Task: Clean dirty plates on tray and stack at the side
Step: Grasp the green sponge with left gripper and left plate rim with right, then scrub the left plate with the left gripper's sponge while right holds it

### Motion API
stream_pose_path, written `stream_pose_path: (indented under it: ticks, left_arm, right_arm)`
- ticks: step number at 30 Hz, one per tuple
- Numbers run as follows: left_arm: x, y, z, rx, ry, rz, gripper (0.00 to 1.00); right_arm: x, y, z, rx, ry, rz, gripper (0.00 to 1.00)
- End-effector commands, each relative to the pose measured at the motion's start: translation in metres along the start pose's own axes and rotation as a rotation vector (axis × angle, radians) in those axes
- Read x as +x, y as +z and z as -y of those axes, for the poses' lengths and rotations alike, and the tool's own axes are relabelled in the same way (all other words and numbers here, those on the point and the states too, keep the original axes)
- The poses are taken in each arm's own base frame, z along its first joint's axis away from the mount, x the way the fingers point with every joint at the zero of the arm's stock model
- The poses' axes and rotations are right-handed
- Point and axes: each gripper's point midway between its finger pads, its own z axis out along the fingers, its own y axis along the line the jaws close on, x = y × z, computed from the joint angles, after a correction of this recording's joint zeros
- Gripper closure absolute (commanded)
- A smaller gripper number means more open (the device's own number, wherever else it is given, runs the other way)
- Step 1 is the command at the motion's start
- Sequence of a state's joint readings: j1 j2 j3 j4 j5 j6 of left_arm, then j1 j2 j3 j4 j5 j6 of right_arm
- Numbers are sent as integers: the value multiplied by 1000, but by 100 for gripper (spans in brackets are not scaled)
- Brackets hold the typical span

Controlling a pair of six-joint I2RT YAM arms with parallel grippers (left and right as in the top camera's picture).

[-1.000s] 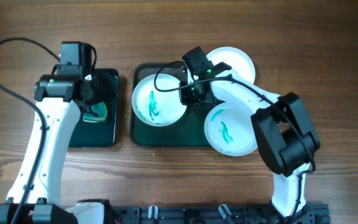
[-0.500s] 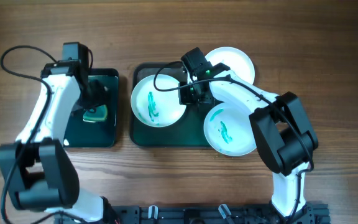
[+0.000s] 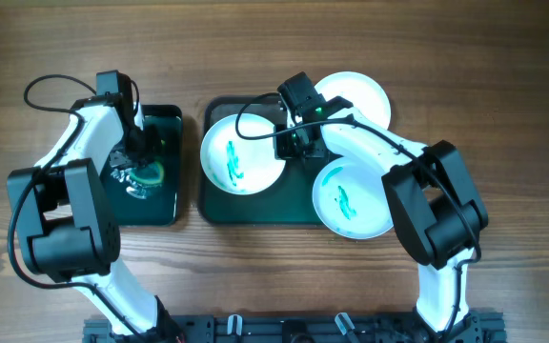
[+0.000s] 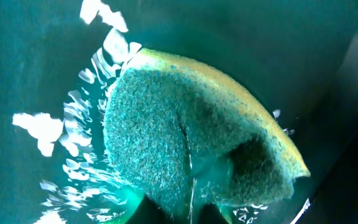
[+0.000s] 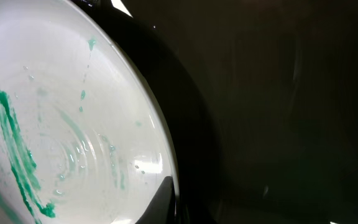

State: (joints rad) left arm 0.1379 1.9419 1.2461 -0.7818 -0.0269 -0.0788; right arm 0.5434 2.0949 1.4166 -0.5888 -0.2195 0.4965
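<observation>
- The tray [image 3: 255,210] sits mid-table, with the black tray [image 3: 165,205] just to its left. A narrow strip of table [image 3: 503,95] shows between their rims.
- The left plate [image 3: 241,152] lies wholly inside the tray at its left end, smeared with teal, its edge close to the tray's left rim.
- The top plate [image 3: 360,95] overhangs the tray's far right corner. Its visible face is plain white.
- The lower plate [image 3: 355,200] is smeared and juts over the tray's right and near edges onto the wood.
- The right gripper [image 3: 296,145] is at the left plate's right rim, between all three plates. Its jaws are pressed together on that rim, and in the wrist view a dark finger [image 5: 164,198] laps over the white edge.
- The left gripper [image 3: 133,160] is down in the black tray. It is closed and pinching the sponge [image 4: 185,137], which creases at the bite and sits in rippled water [image 4: 73,180].
- Bare wood lies wide along the far side, at the far right and in front of both trays. The right arm crosses the lower plate.
</observation>
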Motion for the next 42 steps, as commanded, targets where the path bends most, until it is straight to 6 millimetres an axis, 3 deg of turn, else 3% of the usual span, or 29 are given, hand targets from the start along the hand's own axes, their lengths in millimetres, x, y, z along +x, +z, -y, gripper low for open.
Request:
stream_pose_path:
  ticks: [1, 2, 4, 7, 10, 11, 13, 17, 21, 24, 26, 28, 33, 35, 37, 38, 40, 42]
  left_arm:
    - [-1, -12, 0, 7, -4, -5, 96]
    - [-4, -24, 0, 9, -21, 10, 96]
    - [-17, -68, 2, 28, -62, 80, 96]
    - [-27, -138, 27, 143, -62, 204, 96]
    - [-19, -163, 56, 202, -71, 247, 96]
    - [-13, -162, 70, 214, -75, 233, 96]
    - [2, -141, 105, 228, -85, 172, 96]
    - [27, -80, 148, 173, -118, 71, 96]
    - [42, -27, 166, 77, -171, 3, 96]
    - [53, -1, 167, 12, -221, -35, 96]
    - [59, 8, 166, -6, -244, -64, 96]
    - [69, 8, 181, 55, -167, -113, 96]
    - [91, -17, 262, 511, 300, -188, 96]
    - [76, -7, 246, 398, 235, -129, 96]
    - [53, 8, 195, 97, 19, -22, 96]
    - [47, 7, 156, -107, -119, 44, 96]
    - [53, 4, 136, -208, -197, 49, 96]
    - [62, 3, 128, -242, -234, 21, 96]
  right_arm:
    - [1, 13, 3, 16, -15, -13, 96]
    - [1, 13, 3, 15, -15, -13, 96]
    - [0, 13, 3, 15, -7, -12, 96]
    - [0, 13, 3, 15, 3, -10, 96]
    - [1, 13, 1, 4, 4, -16, 96]
    - [1, 13, 2, 4, 8, -17, 96]
    - [1, 12, 5, -2, 19, -28, 96]
    - [2, 11, 7, -2, 50, -38, 96]
    - [3, 11, 7, -1, 60, -39, 96]
    - [3, 11, 8, 2, 60, -38, 96]
    - [3, 11, 8, 2, 60, -37, 96]
    - [2, 11, 8, 1, 60, -37, 96]
    - [3, 11, 7, -2, 60, -39, 96]
    - [3, 11, 7, -2, 60, -39, 96]
    - [3, 11, 7, -2, 60, -39, 96]
    - [3, 11, 7, -2, 60, -39, 96]
    - [3, 11, 7, -2, 59, -39, 96]
    - [2, 11, 7, -3, 65, -38, 96]
